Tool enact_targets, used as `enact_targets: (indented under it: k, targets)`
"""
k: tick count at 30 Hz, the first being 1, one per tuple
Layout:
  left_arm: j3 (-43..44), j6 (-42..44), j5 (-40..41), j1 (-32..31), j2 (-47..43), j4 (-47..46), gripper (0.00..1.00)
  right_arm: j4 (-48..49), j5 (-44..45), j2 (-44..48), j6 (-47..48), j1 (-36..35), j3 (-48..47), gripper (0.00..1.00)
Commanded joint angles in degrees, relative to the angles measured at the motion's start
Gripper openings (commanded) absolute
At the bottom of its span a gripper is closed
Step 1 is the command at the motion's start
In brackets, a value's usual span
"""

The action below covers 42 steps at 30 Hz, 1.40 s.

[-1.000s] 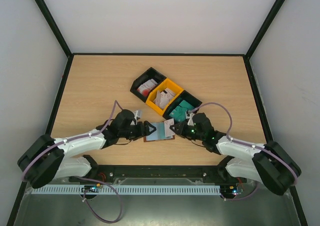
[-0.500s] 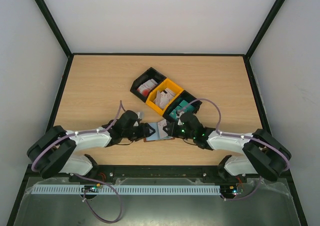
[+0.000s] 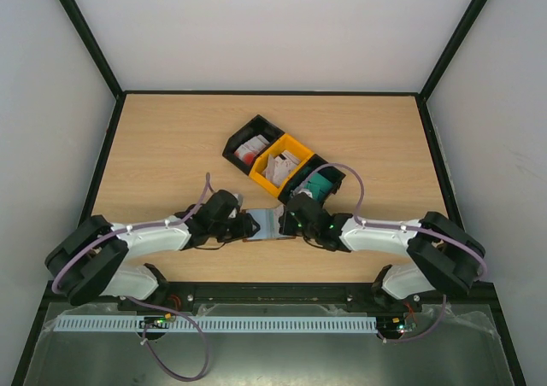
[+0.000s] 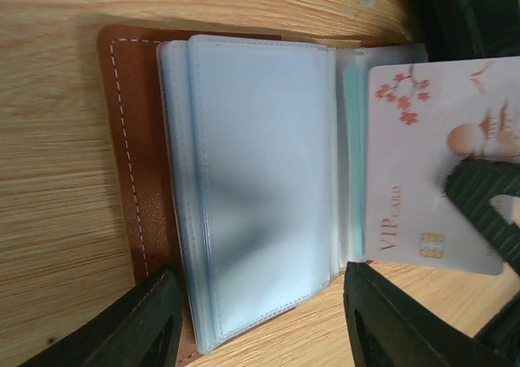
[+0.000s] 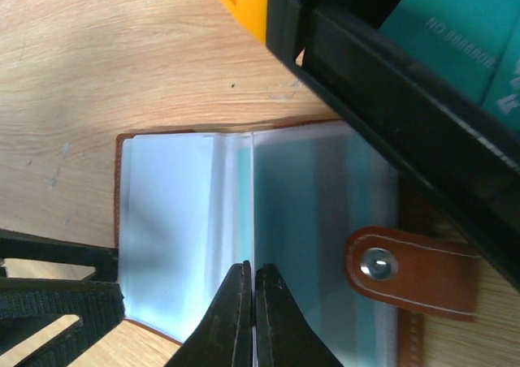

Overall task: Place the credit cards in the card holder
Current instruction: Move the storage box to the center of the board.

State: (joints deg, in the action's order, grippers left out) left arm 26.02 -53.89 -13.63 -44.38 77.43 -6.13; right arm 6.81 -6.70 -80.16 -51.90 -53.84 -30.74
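Note:
The card holder (image 4: pixel 130 140) lies open on the table, brown leather outside and pale blue sleeves (image 4: pixel 260 180) inside; its snap tab (image 5: pixel 410 274) points right. My left gripper (image 4: pixel 264 322) is open, with one finger over the leather edge and the other just past the sleeves' near corner. My right gripper (image 5: pixel 253 274) is shut on a white credit card (image 4: pixel 422 180) marked VIP with pink blossoms. That card stands edge-on over the fold between the sleeves. From above, both grippers (image 3: pixel 250 225) (image 3: pixel 285 219) meet at the card holder (image 3: pixel 265 224).
Three bins stand in a diagonal row just behind the card holder: a black one (image 3: pixel 250 147) with white and red cards, a yellow one (image 3: pixel 280 162) with white cards, and a black one (image 3: pixel 314 181) with teal cards. The last bin's wall (image 5: pixel 390 83) is close to my right gripper.
My right gripper has carried the white card left to the card holder's fold. My left gripper's jaws have narrowed around the sleeves, and the card holder has shifted slightly left.

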Motion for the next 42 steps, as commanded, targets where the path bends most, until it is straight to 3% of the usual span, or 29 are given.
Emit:
enact_targets:
  k: [1, 14, 18, 24, 27, 31, 36, 39, 42]
  targets:
    - [-0.2, 2.2, 5.3, 0.2, -1.6, 9.1, 0.56, -9.0, 9.4, 2.1, -1.8, -0.8, -2.0, 0.02]
    - [2.5, 3.7, 3.1, 1.0, -7.1, 8.5, 0.63, -23.3, 24.6, 1.2, -3.4, -0.7, -8.5, 0.02]
    - [2.2, 2.4, 1.6, 1.2, -8.1, 6.7, 0.64, -21.7, 22.1, 2.3, -2.2, -0.7, -8.6, 0.02]
    - [1.6, -1.3, -1.5, 1.4, -10.2, 2.4, 0.74, -6.9, 5.4, 8.1, -1.0, -0.7, -3.3, 0.02]
    - [1.7, -9.0, -3.0, 1.4, -11.9, 2.1, 0.81, 4.2, -0.5, 12.0, -3.5, -0.7, 0.5, 0.02]
    - [-2.5, -18.2, -5.5, 1.2, -15.1, -7.9, 0.83, 14.6, -4.7, 13.9, -8.3, -0.7, 4.4, 0.02]
    - [-5.1, -20.6, -5.5, 1.2, -18.5, -14.2, 0.83, 26.4, -11.2, 13.7, -15.7, -0.7, 7.1, 0.02]
    - [-6.0, -20.8, -5.8, 1.2, -19.9, -17.0, 0.76, 29.0, -11.9, 13.7, -18.3, -0.7, 8.1, 0.02]
    - [-6.9, -20.7, -5.1, 1.2, -21.6, -18.0, 0.59, 30.6, -11.9, 14.3, -20.0, -0.7, 8.7, 0.02]
